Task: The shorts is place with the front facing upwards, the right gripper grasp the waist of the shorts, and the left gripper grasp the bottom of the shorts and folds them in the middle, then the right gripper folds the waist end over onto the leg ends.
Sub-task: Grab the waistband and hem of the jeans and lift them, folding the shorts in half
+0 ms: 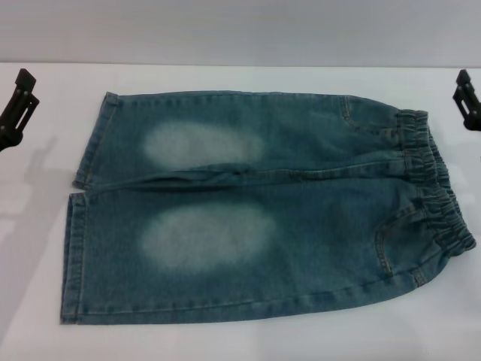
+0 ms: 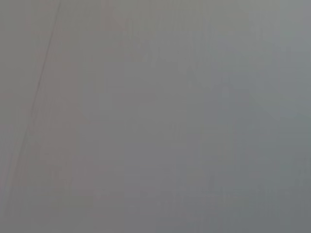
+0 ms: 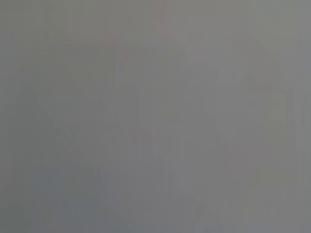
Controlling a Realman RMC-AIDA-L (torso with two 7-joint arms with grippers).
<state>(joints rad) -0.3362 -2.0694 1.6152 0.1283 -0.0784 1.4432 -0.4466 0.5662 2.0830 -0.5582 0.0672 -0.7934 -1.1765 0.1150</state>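
Observation:
The shorts [image 1: 255,207] lie spread flat on the white table [image 1: 240,342] in the head view, blue-green denim with a pale oval patch on each leg. The waist [image 1: 434,188], a ruffled elastic band, is at the right end. The bottom of the shorts, the two stitched leg ends [image 1: 73,259], is at the left end. My left gripper [image 1: 19,98] hangs at the far left edge, apart from the hems. My right gripper [image 1: 466,92] shows at the far right edge, above and beyond the waist. Neither touches the cloth. Both wrist views show only blank grey.
The white table stretches around the shorts on all sides. A grey wall [image 1: 240,30] rises behind the table's far edge.

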